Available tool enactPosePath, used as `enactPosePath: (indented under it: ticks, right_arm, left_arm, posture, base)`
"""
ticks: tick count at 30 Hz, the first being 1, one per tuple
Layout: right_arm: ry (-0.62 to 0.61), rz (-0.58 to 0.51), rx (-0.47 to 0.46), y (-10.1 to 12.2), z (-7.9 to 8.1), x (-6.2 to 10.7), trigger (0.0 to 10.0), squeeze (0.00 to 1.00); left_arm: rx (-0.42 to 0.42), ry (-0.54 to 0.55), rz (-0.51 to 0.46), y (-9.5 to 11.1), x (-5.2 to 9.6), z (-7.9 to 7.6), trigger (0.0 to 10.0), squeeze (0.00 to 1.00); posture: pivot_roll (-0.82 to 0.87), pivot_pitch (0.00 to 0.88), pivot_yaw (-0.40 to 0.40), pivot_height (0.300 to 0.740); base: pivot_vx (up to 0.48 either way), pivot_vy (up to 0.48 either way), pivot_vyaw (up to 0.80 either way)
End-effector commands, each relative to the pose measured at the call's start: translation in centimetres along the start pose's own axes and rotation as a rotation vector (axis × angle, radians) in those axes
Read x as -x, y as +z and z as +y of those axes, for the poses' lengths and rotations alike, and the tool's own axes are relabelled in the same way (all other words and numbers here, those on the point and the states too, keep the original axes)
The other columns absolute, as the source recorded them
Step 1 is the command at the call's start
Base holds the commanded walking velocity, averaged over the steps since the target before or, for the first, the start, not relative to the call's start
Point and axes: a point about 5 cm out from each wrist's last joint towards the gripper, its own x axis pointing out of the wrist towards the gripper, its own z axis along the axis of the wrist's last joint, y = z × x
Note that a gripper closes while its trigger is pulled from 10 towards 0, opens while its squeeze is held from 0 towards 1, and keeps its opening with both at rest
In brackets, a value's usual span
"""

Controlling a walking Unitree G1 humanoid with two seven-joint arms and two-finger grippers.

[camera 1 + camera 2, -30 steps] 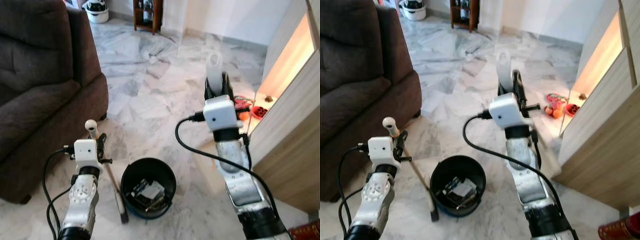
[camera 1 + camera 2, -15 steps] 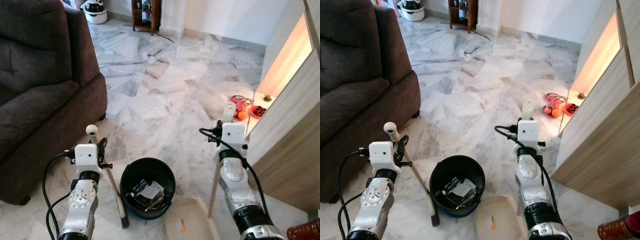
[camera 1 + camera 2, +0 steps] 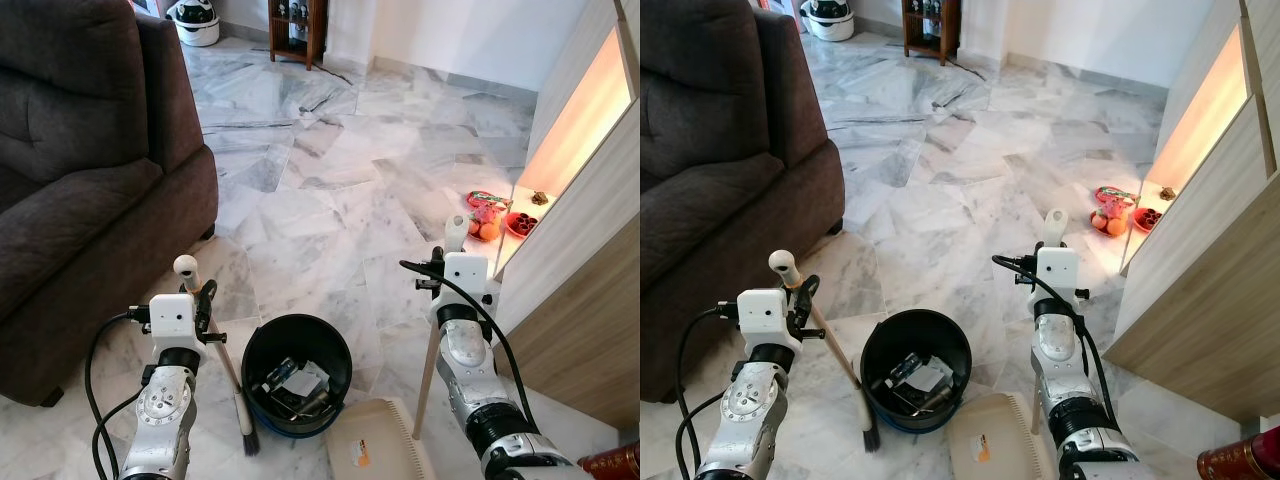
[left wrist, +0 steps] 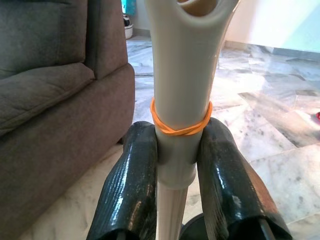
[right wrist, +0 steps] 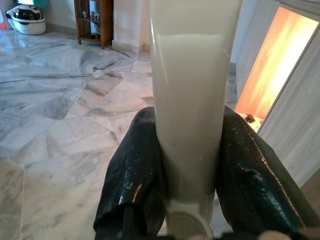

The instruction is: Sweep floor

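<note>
Lower left of frame — my left gripper [image 4: 176,155] clenched on broom [image 3: 226,368] handle, bristles on marble floor [image 3: 330,190] beside black bin [image 3: 296,373]. Lower centre-right — my right gripper [image 5: 190,150] clamps dustpan handle [image 3: 428,372], dustpan [image 3: 375,452] resting flat just beside bin.

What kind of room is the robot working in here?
Most likely a home living room: a dark brown sofa stands on a marble-tiled floor, a wooden shelf stands by the far wall, and a lit wooden cabinet is on the right.
</note>
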Motion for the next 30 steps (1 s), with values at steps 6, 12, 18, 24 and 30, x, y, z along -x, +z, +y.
enactPosePath:
  ticks: [6,12,18,24,30]
  right_arm:
    - [0.008,-0.02,0.01,0.1,-0.1,-0.1,10.0,0.0]
    - [0.024,-0.005,0.011,-0.3,0.1,0.0,10.0,0.0]
    - [0.051,0.016,0.016,-0.7,0.5,0.2,10.0,0.0]
    - [0.057,0.016,0.013,-0.6,0.6,0.1,10.0,0.0]
    - [0.059,0.02,0.009,-0.7,0.7,0.2,10.0,0.0]
  left_arm:
    - [0.029,-0.01,-0.011,0.3,0.1,-0.4,10.0,0.0]
    - [0.032,-0.01,-0.011,0.3,0.1,-0.4,10.0,0.0]
    - [0.034,-0.01,-0.015,0.4,0.1,-0.4,10.0,0.0]
    - [0.035,-0.009,-0.016,0.4,0.0,-0.4,10.0,0.0]
    - [0.036,-0.011,-0.02,0.5,0.0,-0.4,10.0,0.0]
  posture:
    - [0.14,0.125,-0.063,0.74]
    - [0.13,0.127,-0.063,0.74]
    - [0.14,0.127,-0.062,0.74]
    - [0.13,0.123,-0.06,0.74]
    - [0.14,0.118,-0.056,0.74]
  base:
    - [0.0,0.0,0.0]
    - [0.0,0.0,0.0]
    - [0.0,0.0,0.0]
    - [0.0,0.0,0.0]
    - [0.0,0.0,0.0]
